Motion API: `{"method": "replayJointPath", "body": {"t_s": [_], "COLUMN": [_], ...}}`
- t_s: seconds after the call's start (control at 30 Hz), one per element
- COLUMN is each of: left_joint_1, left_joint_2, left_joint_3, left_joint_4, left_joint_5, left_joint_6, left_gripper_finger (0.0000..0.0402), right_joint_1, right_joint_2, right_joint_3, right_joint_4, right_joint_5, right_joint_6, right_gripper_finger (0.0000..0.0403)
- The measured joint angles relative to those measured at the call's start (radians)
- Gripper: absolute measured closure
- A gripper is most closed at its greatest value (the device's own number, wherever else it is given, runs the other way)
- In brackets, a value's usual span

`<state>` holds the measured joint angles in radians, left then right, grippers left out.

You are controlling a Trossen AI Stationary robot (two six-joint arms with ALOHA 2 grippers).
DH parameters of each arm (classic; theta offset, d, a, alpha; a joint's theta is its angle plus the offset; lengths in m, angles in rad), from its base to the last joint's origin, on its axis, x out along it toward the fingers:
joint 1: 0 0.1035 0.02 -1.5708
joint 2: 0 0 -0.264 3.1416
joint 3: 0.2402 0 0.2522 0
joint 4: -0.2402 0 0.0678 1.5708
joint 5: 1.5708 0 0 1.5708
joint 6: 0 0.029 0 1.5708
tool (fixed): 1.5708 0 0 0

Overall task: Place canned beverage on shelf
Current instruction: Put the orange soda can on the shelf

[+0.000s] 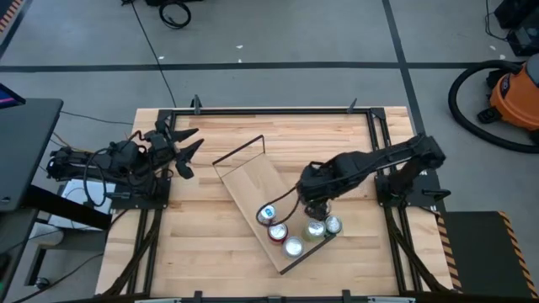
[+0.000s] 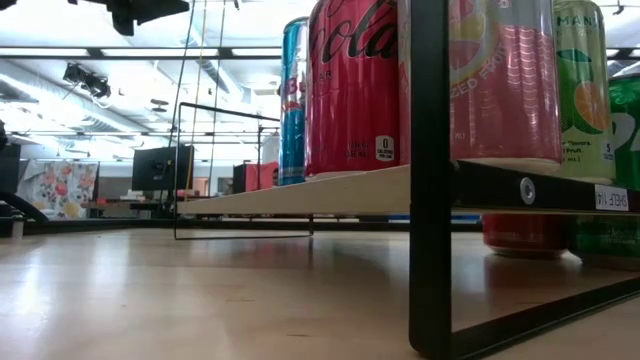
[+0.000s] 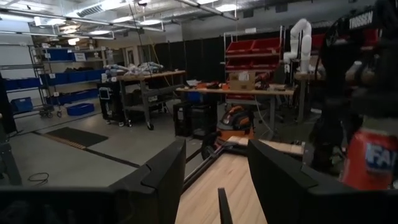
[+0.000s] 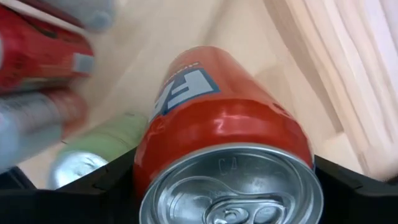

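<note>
- Orange can (image 4: 224,155) fills the right wrist view, clamped at its sides between the dark fingers of the right end effector (image 1: 315,207), top facing the camera.
- From above, that end effector hangs over the near end of the shelf (image 1: 253,181), a light board angled across the counter (image 1: 210,269), right beside a cluster of cans (image 1: 290,231) already standing there.
- Left end effector (image 1: 187,151) waits over the counter's left side with its fingers spread and empty, well apart from the shelf.
- To do this step well, I judge the can should come down upright onto a bare patch of board and rest flat before the fingers let go.
- Room is tight: neighbouring cans are close by, and the thin wire frame (image 2: 430,180) rises at the board's end, so the fingers need clearance on both sides.
- Much of the board toward its far end looks bare, giving freer space.
</note>
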<state>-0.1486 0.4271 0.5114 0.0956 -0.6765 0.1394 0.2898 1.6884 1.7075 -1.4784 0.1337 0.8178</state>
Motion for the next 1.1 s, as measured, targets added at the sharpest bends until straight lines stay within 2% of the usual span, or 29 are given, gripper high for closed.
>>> {"method": "replayJointPath", "body": {"t_s": [0.23,0.6,1.1], "left_joint_1": [0.000,0.000,0.000], "left_joint_2": [0.040,0.071,0.068], "left_joint_3": [0.000,0.000,0.000], "left_joint_4": [0.038,0.021,0.022], "left_joint_5": [0.000,0.000,0.000], "left_joint_6": [-0.001,0.003,0.006], "left_gripper_finger": [0.0219,0.0219,0.0219], "right_joint_1": [-0.012,-0.008,-0.003], "right_joint_2": [0.149,0.318,0.340], "right_joint_3": [0.143,0.334,0.311], "right_joint_4": [-0.034,-0.090,-0.092], "right_joint_5": [-0.037,-0.081,-0.137], "right_joint_6": [-0.086,-0.070,-0.045], "right_gripper_finger": [0.0084,0.0084,0.0084]}}
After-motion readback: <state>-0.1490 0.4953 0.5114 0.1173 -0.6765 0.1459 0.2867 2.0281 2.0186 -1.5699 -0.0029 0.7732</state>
